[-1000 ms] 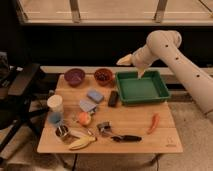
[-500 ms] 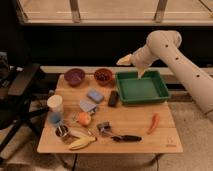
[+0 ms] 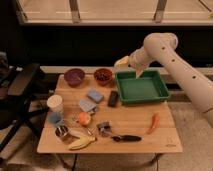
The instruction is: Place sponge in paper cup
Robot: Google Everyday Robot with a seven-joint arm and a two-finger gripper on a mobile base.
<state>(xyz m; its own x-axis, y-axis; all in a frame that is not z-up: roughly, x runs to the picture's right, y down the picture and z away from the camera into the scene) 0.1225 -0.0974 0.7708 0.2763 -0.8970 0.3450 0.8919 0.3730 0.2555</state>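
The light blue sponge (image 3: 95,95) lies flat on the wooden table (image 3: 165,142), left of centre. A slightly larger, greyer-blue block (image 3: 87,106) lies just in front of it. The white paper cup (image 3: 55,104) stands upright near the table's left edge. My gripper (image 3: 123,62) hangs above the back left part of the green tray. It is well to the right of and behind the sponge, and touches nothing that I can see.
A purple bowl (image 3: 74,76) and a red-brown bowl (image 3: 103,75) stand at the back. A green tray (image 3: 141,87) sits back right, with a black block (image 3: 113,98) beside it. A small blue cup (image 3: 55,119), metal cup (image 3: 62,132), orange fruit (image 3: 84,118), banana (image 3: 82,143), black-handled tool (image 3: 125,137) and carrot (image 3: 154,122) lie in front. A chair (image 3: 20,92) stands to the left.
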